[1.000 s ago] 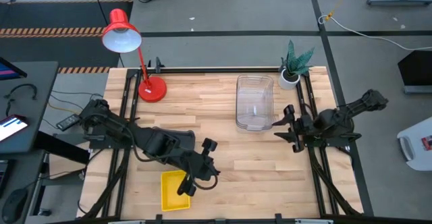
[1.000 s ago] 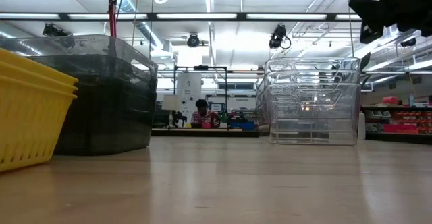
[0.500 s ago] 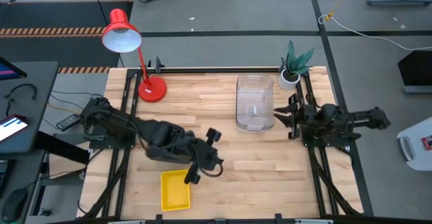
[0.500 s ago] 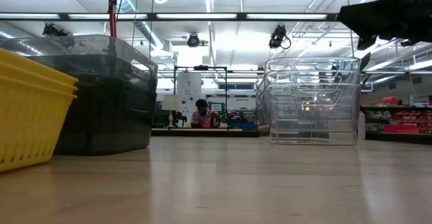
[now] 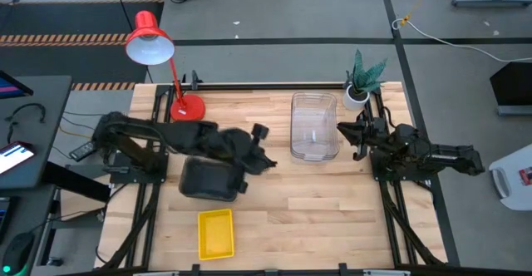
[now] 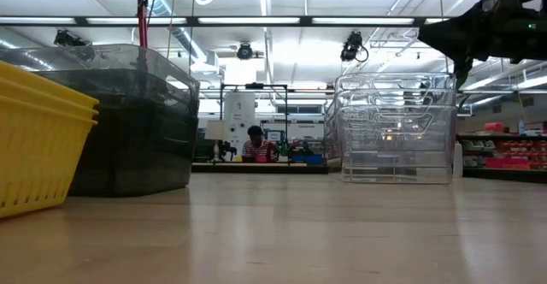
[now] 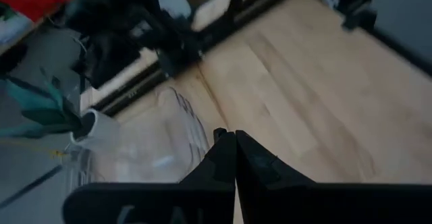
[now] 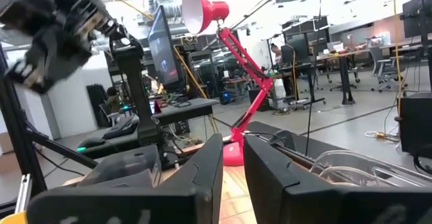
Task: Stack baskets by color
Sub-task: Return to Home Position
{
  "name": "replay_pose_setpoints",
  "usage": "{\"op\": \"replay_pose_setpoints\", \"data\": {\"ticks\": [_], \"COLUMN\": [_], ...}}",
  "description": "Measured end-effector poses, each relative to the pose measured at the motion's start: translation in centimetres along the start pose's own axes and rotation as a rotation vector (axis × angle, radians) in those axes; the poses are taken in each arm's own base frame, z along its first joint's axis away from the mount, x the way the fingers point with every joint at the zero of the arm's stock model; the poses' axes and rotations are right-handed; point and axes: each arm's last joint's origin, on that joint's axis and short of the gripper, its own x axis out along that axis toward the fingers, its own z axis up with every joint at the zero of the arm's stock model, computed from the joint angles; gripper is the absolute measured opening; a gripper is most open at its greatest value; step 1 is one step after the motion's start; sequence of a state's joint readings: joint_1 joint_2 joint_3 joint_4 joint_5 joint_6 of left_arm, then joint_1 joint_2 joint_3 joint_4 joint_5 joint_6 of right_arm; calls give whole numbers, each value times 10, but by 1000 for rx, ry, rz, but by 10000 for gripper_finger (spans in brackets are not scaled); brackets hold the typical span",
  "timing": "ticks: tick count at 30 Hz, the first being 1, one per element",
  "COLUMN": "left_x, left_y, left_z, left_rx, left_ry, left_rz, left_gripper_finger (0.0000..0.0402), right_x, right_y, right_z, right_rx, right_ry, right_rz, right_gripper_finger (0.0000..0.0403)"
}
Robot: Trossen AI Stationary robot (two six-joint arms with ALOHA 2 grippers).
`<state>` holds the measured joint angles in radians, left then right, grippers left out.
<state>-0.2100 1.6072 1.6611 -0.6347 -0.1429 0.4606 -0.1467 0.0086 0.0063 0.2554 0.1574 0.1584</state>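
Left arm reached from its base at the table's [image 5: 332, 194] 9 o'clock edge toward the centre, forearm lying nearly flat and passing just at 12 o'clock of the dark grey basket stack [image 5: 208, 179]. Left gripper [image 5: 264, 147] sat near table centre, pointed toward 3 o'clock. In the left wrist view its fingers [image 7: 223, 158] were pressed together with nothing between them. That view looked past them at the clear basket stack [image 7: 145, 140] and the white plant pot [image 7: 101, 126].

Right arm was folded low along the 3 o'clock edge, pointing toward 9 o'clock. Right gripper [image 5: 352, 136] was just beside the clear basket stack [image 5: 313, 126], at its 3 o'clock, apart from it. In the right wrist view a narrow gap showed between the fingers [image 8: 266, 166], and they held nothing. The red lamp [image 8: 233, 69] showed beyond them.

Clear stack stood at the table's 1 o'clock, grey stack at 9 o'clock, and the yellow basket stack [image 5: 215, 233] at 7 o'clock near the front edge. The clear stack was well apart from the others. In the low view the yellow rims [image 6: 38, 139] were nested and the grey stack [image 6: 128, 121] stood just behind them. A seated person [image 6: 254, 144] showed far back in the room.

Faint lettering on the left gripper's body was too blurred to read.
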Motion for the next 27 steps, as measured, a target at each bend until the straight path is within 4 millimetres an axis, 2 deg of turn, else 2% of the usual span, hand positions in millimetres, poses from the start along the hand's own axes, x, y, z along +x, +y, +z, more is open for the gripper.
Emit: {"op": "replay_pose_setpoints", "data": {"ticks": [8,13,19,23,25,27], "left_x": [-47,-56,-67,-68,-75,-88], "left_y": [31,44,44,49,52,55], "left_z": [-2,-3,-3,7,9,10], "left_rx": [-87,-231,-375,-524,-589,-583], "left_ry": [-122,-162,-179,-293,-342,-375], "left_rz": [36,80,81,99,106,122], "left_gripper_finger": [8,24,30,24,20,17], "right_x": [0,0,0,0,0,0], "right_y": [0,0,0,0,0,0], "right_z": [0,0,0,0,0,0], "right_rx": [-2,-3,-3,-3,-3,-3], "right_ry": [-2,-2,-4,-3,-4,-4], "right_rz": [0,0,0,2,2,2], "right_gripper_finger": [66,66,66,66,66,66]}}
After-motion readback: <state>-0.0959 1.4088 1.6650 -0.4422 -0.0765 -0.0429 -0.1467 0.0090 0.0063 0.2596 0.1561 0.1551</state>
